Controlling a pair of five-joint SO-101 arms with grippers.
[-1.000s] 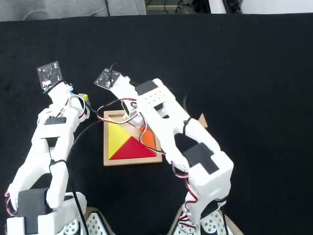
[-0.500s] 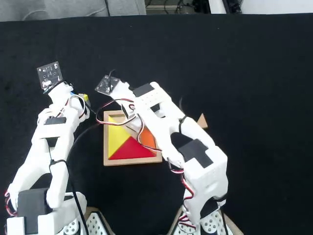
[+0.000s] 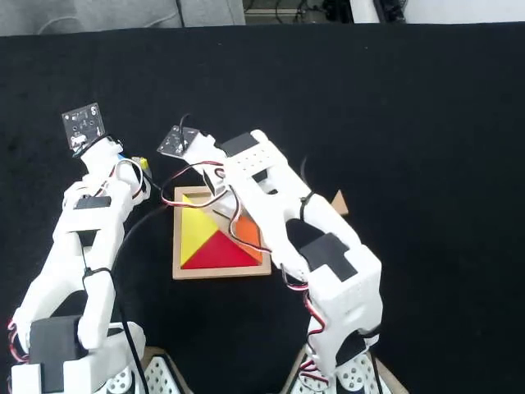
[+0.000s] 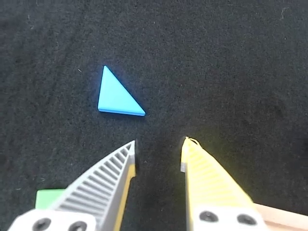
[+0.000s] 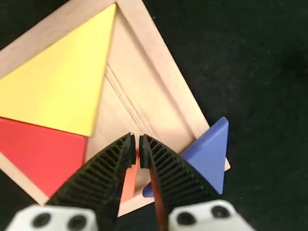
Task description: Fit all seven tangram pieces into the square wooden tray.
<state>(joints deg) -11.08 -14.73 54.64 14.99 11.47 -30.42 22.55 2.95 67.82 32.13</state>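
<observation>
With right claw pinched nearly closed on nothing over the tray, best to nudge the dark blue triangle, perched across the rim, flat into the bare corner; left claw agape, empty, near the light blue triangle.

This looks like a robotics lab bench or a maker's test bench rather than a home or a shop. A table draped in plain black cloth carries two white arms with a 3D-printed look, the left arm and the right arm. Each wrist bears a bare circuit board, and loose red and black wires run along the joints. A square wooden tray lies between the arms like a test prop. Beyond the table's far edge, dark cables lie tangled beside a grey surface.
</observation>
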